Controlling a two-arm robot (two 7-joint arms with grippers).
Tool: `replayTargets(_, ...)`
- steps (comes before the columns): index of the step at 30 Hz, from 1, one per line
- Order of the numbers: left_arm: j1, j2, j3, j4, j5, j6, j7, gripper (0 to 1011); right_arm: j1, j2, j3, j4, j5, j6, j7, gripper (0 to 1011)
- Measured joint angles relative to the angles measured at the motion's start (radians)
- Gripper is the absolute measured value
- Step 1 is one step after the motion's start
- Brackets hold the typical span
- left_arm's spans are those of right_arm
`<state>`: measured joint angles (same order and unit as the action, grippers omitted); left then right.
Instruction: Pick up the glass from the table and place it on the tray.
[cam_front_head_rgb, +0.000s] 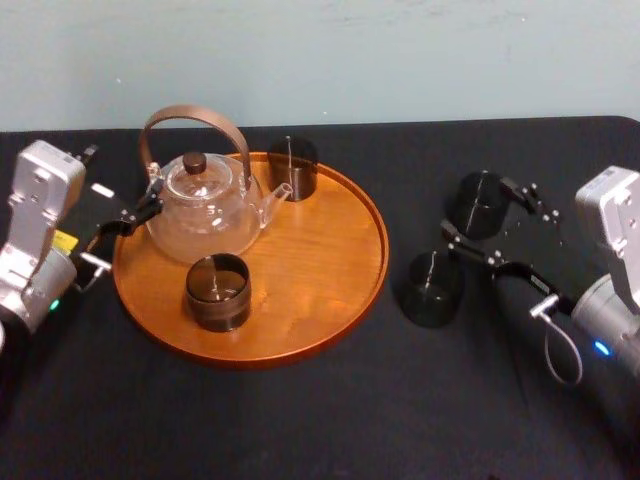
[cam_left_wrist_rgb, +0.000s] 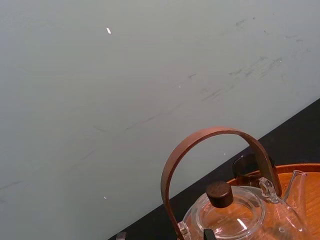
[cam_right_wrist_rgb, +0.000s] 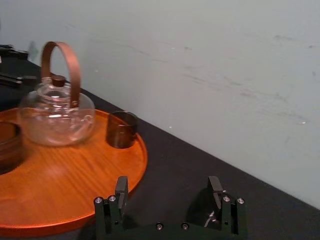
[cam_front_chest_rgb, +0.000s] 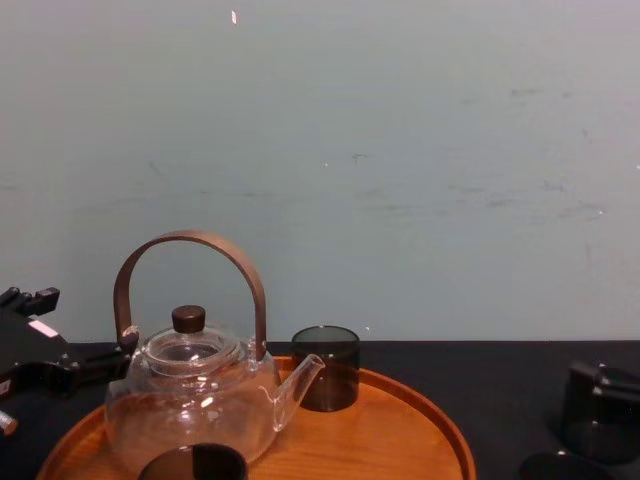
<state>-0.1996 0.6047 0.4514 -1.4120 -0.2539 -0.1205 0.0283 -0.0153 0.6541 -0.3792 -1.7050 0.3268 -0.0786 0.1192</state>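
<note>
Two dark smoked glasses stand on the black table (cam_front_head_rgb: 300, 420) right of the tray (cam_front_head_rgb: 320, 300): a far glass (cam_front_head_rgb: 480, 203) and a near glass (cam_front_head_rgb: 432, 288). My right gripper (cam_front_head_rgb: 478, 210) is open and reaches in from the right, its two fingers on either side of the far glass without touching it. In the right wrist view the open fingers (cam_right_wrist_rgb: 121, 187) frame bare table, and that glass (cam_right_wrist_rgb: 200, 214) shows dark beside one finger. My left gripper (cam_front_head_rgb: 128, 215) rests open at the tray's left edge, next to the teapot.
On the round wooden tray sit a glass teapot (cam_front_head_rgb: 205, 210) with a brown hoop handle and two more dark glasses, one at the back (cam_front_head_rgb: 293, 167), one at the front (cam_front_head_rgb: 218, 291). The tray's front right is bare wood. A pale wall (cam_front_chest_rgb: 400, 150) runs behind the table.
</note>
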Motion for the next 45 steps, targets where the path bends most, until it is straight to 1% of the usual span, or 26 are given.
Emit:
replayTargets(5, 0.0, 0.0, 0.0, 0.0, 0.0, 0.0, 0.0, 1001, -0.048, 0.008, 0.012, -0.04, 0.01, 0.001, 0.012, 1007)
replayTargets(9, 0.0, 0.0, 0.0, 0.0, 0.0, 0.0, 0.0, 1001, -0.09, 0.01, 0.025, -0.066, 0.031, 0.002, 0.035, 1007)
replayTargets(13, 0.0, 0.0, 0.0, 0.0, 0.0, 0.0, 0.0, 1001, -0.116, 0.009, 0.035, -0.077, 0.047, 0.005, 0.05, 1007)
replayTargets(19, 0.0, 0.0, 0.0, 0.0, 0.0, 0.0, 0.0, 1001, -0.139, 0.001, 0.049, -0.084, 0.058, 0.022, 0.068, 1007)
replayTargets(26, 0.0, 0.0, 0.0, 0.0, 0.0, 0.0, 0.0, 1001, -0.145, -0.013, 0.058, -0.074, 0.061, 0.042, 0.084, 1007)
replayTargets(37, 0.0, 0.0, 0.0, 0.0, 0.0, 0.0, 0.0, 1001, -0.135, -0.05, 0.071, -0.029, 0.054, 0.072, 0.114, 1007)
replayTargets(45, 0.0, 0.0, 0.0, 0.0, 0.0, 0.0, 0.0, 1001, -0.123, -0.074, 0.077, 0.007, 0.045, 0.083, 0.135, 1007)
